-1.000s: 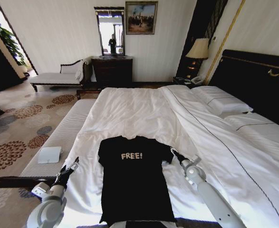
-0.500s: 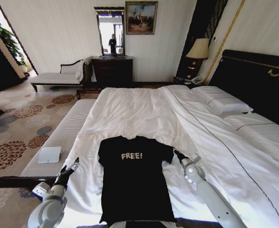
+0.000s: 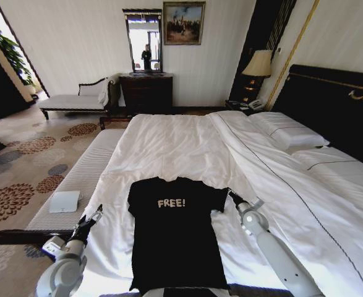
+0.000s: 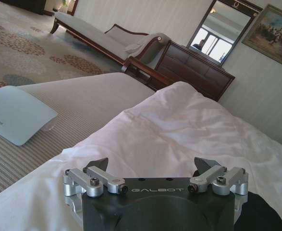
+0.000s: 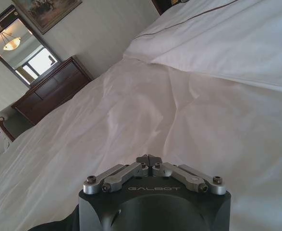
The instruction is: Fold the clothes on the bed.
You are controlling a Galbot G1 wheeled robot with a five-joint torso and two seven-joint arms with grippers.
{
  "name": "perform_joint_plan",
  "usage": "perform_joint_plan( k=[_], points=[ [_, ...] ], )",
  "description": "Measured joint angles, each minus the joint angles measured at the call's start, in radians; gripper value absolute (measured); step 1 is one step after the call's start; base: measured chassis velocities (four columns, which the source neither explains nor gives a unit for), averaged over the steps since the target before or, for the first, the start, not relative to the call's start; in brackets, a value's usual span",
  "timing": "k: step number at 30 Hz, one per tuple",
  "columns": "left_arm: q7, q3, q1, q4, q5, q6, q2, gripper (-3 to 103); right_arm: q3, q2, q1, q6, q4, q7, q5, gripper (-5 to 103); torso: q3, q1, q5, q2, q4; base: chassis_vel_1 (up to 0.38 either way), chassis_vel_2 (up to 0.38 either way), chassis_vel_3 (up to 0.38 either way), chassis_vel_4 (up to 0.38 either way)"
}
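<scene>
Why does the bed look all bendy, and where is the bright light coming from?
Head view: the wide lens curves straight edges, so the bed and walls bow outward; the mirror reflects bright daylight. Left wrist view: the left gripper is sharp, and the white sheets are bright but still show folds. Right wrist view: the right gripper looms large, with soft shadows in the duvet creases.

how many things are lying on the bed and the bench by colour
black: 1, the T-shirt on the bed
white: 3, two pillows on the bed, one flat pad on the bench
total: 4
</scene>
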Motion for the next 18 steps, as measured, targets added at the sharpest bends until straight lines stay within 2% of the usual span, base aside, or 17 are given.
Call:
perform_joint_plan(
  k=[9,15,16,18],
  points=[
    [0.000,-0.001,0.002,0.000,0.000,0.000,0.002,100,-0.001,0.001,0.006,0.001,-0.018,-0.005,-0.007,0,0.000,0.000,0.0000,0.000,0.0001,0.000,0.000,0.000,0.000],
    [-0.001,-0.002,0.003,0.000,0.003,0.000,0.001,100,0.006,0.006,-0.044,0.001,0.016,0.003,-0.034,0,0.000,0.000,0.0000,0.000,-0.0001,0.000,0.000,0.000,0.000],
    [-0.001,-0.002,0.002,0.000,0.005,0.000,0.000,100,0.012,0.008,-0.061,0.001,0.032,0.009,-0.040,5,0.000,0.000,0.0001,0.000,0.0000,0.000,0.000,0.000,0.000],
    [-0.001,-0.001,0.002,0.000,0.006,0.000,0.000,100,0.018,0.009,-0.073,0.001,0.046,0.015,-0.043,5,0.000,0.000,0.0001,0.000,0.0000,0.000,0.000,0.000,0.000]
  ],
)
